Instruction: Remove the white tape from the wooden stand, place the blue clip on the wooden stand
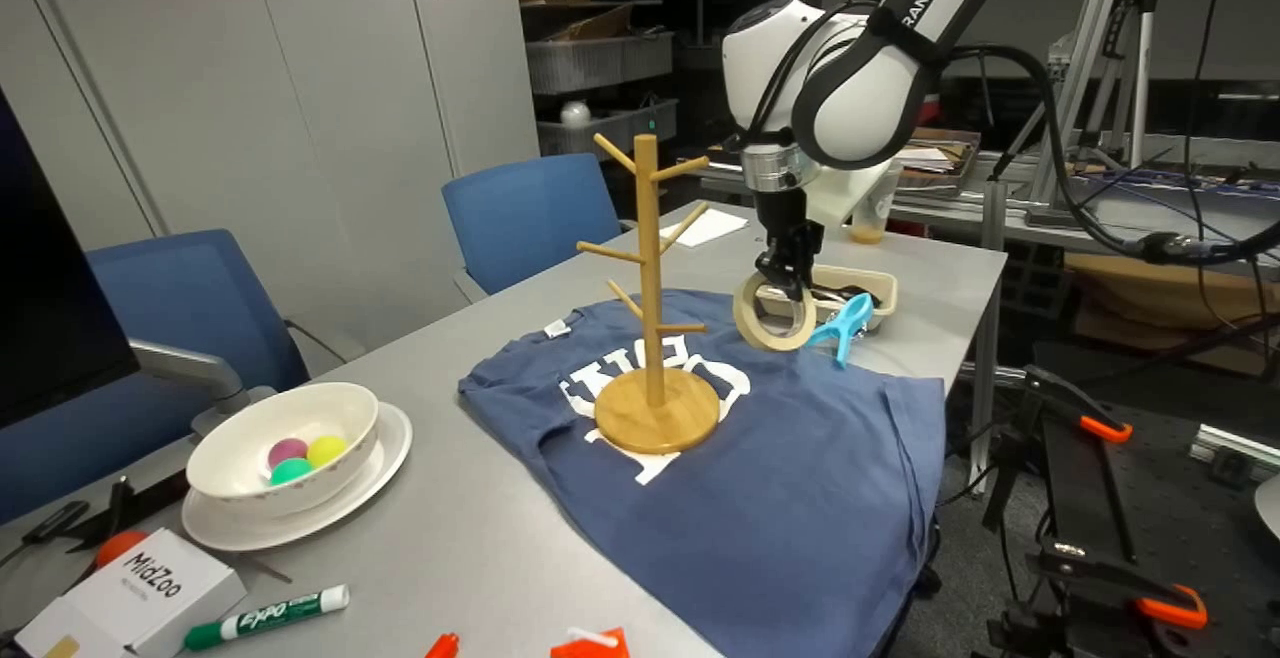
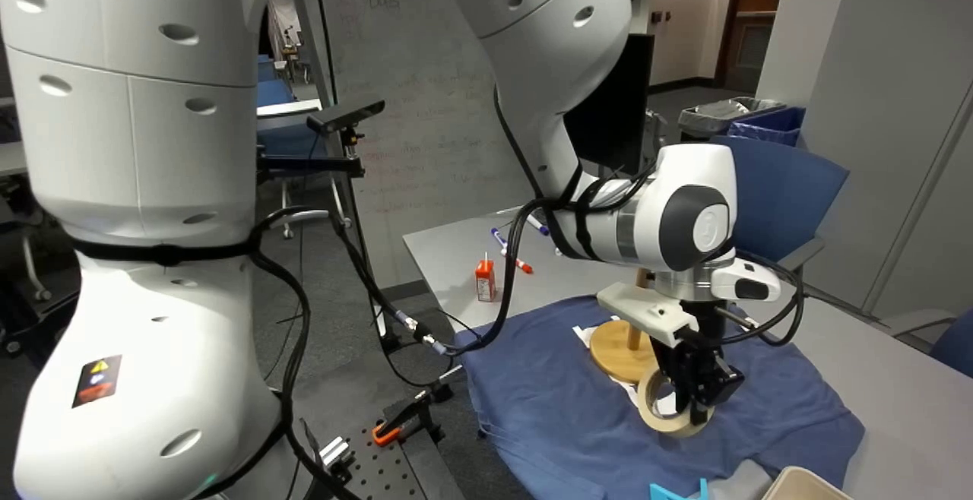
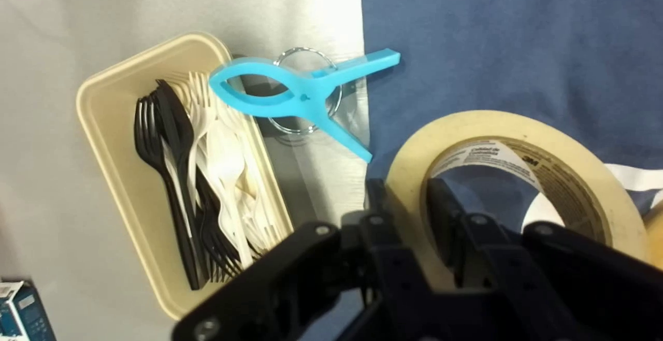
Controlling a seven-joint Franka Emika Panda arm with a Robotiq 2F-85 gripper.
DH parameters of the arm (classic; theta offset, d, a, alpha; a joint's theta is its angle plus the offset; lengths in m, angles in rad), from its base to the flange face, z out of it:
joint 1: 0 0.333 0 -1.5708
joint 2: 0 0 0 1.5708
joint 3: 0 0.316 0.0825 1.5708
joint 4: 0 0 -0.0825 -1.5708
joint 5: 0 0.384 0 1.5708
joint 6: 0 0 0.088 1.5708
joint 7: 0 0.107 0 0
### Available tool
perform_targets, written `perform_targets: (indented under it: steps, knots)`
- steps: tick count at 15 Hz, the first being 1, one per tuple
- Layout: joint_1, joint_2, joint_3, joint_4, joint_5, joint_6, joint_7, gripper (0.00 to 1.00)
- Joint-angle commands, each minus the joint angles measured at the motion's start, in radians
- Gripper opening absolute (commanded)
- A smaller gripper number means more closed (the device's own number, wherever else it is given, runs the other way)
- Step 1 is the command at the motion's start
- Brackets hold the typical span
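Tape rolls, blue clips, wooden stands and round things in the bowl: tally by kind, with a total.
White tape: 1, held in the gripper
Blue clip: 1
Wooden stand: 1
Round things in the bowl: 3 showing (purple, yellow, green)
Total: 6

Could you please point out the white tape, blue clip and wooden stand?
White tape (image 3: pixel 487 124): wrist view, upper part of the ring face
Blue clip (image 3: pixel 305 97): wrist view, middle of its body
Wooden stand (image 1: pixel 651 288): an exterior view, on the upright pole

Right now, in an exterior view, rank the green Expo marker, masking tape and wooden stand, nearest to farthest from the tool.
1. Masking tape, gripped in the tool.
2. Wooden stand, picture centre.
3. Green Expo marker, picture's bottom left.
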Motion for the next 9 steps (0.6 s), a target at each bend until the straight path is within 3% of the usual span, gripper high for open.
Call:
perform_targets:
  steps: [1, 6, 9]
  knots:
    - [0.039, 0.033, -0.027, 0.047, 0.020, -0.056, -0.021, 0.56]
    - [0.049, 0.007, -0.026, 0.037, 0.023, -0.062, -0.033, 0.94]
    - [0.063, -0.011, -0.034, 0.025, -0.014, -0.075, -0.036, 1.00]
